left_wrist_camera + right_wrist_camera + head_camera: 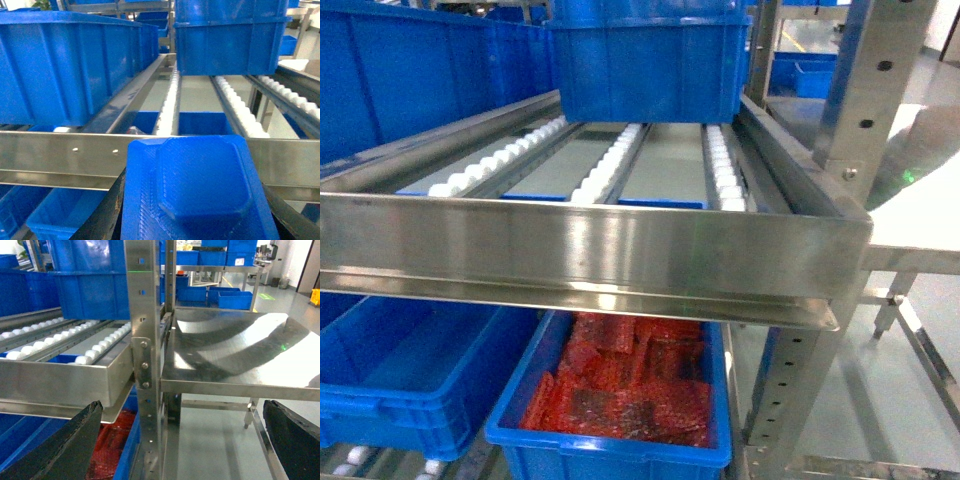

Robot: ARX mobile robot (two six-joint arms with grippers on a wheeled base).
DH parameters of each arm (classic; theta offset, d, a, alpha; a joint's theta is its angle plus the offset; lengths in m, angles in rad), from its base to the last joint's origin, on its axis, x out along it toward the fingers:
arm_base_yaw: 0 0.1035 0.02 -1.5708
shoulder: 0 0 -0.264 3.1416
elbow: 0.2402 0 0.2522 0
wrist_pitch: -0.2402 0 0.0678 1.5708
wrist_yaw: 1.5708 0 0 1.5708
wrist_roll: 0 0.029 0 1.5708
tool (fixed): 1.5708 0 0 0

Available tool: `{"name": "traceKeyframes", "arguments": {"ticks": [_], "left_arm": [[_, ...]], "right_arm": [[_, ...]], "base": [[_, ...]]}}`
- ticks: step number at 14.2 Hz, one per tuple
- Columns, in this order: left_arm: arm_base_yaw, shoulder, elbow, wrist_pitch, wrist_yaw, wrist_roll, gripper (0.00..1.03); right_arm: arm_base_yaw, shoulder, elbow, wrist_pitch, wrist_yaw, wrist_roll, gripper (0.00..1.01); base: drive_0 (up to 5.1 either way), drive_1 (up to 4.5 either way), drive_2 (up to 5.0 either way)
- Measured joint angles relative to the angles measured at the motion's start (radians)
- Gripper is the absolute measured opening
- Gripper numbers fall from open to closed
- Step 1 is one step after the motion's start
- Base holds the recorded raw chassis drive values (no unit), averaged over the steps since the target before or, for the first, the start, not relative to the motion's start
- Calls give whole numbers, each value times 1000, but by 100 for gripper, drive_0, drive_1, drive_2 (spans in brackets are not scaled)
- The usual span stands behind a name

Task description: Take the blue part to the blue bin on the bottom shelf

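While clamped in left gripper [197, 220], flat blue octagon-bossed plastic part [200, 190] lower centre, long axis toward steel rack rail [60, 155]; right gripper [185, 440] spread apart.

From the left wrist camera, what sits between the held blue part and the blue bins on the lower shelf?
In the left wrist view, the rack's horizontal stainless-steel front rail crosses between the blue octagonal-topped plastic part and the lower blue bins.

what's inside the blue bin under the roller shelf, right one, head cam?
The blue bin on the lower level holds red bubble-wrap-like packets, piled across its visible floor. The steel front rail of the roller shelf covers the bin's back part, so the contents there can't be seen.
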Motion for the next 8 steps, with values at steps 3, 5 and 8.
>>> {"name": "traceKeyframes", "arguments": {"ticks": [3, 5, 8], "left_arm": [[0, 0, 0, -2, 0, 0, 44], [0, -2, 0, -1, 0, 0, 44], [0, -2, 0, -1, 0, 0, 44]], "right_arm": [[0, 0, 0, -2, 0, 0, 98], [0, 0, 0, -2, 0, 0, 98], [0, 0, 0, -2, 0, 0, 98]], "base": [[-503, 239, 239], [-504, 237, 237], [-504, 237, 237]]}}
